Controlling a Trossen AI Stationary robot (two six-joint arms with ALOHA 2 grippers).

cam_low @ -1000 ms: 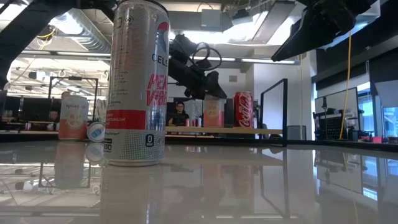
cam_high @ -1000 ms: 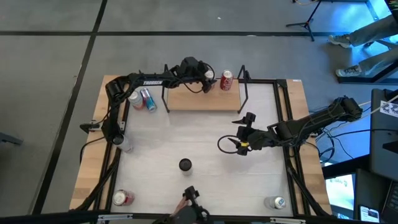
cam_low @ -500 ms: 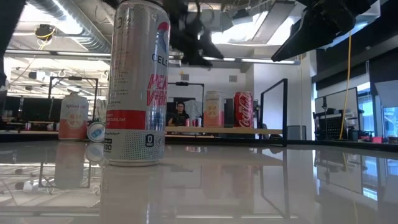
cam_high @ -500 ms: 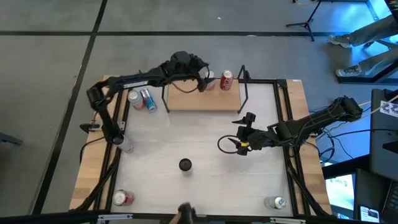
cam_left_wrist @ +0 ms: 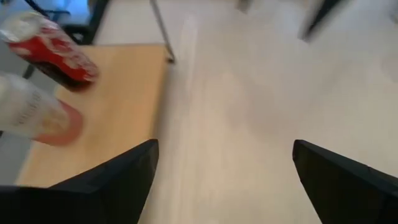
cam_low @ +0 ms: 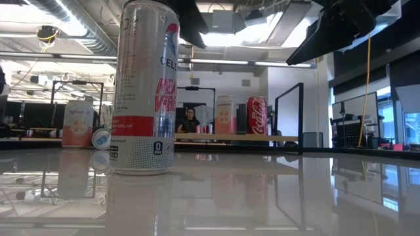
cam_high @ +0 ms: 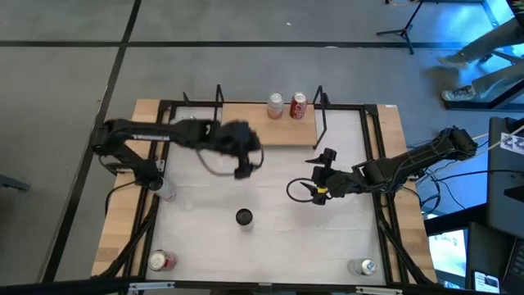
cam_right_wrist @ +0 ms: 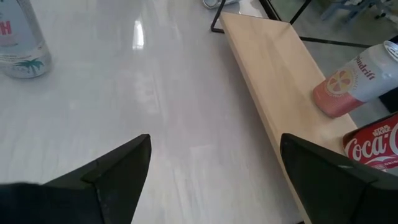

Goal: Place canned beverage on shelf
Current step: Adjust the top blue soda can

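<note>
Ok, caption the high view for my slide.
Two cans stand on the shelf; the open left gripper hangs empty over the table, right gripper waiting open.

Light matt wood shelf [cam_high: 246, 133], glossy white table [cam_high: 270, 205], shiny metal cans [cam_high: 286, 106]

Two cans [cam_high: 274, 105] [cam_high: 298, 105] are standing on the one shelf [cam_high: 282, 133]. At least five more cans [cam_high: 244, 217] [cam_high: 160, 260] [cam_high: 364, 266] [cam_low: 78, 123] [cam_low: 102, 138] are sitting on the table [cam_high: 270, 184].
</note>
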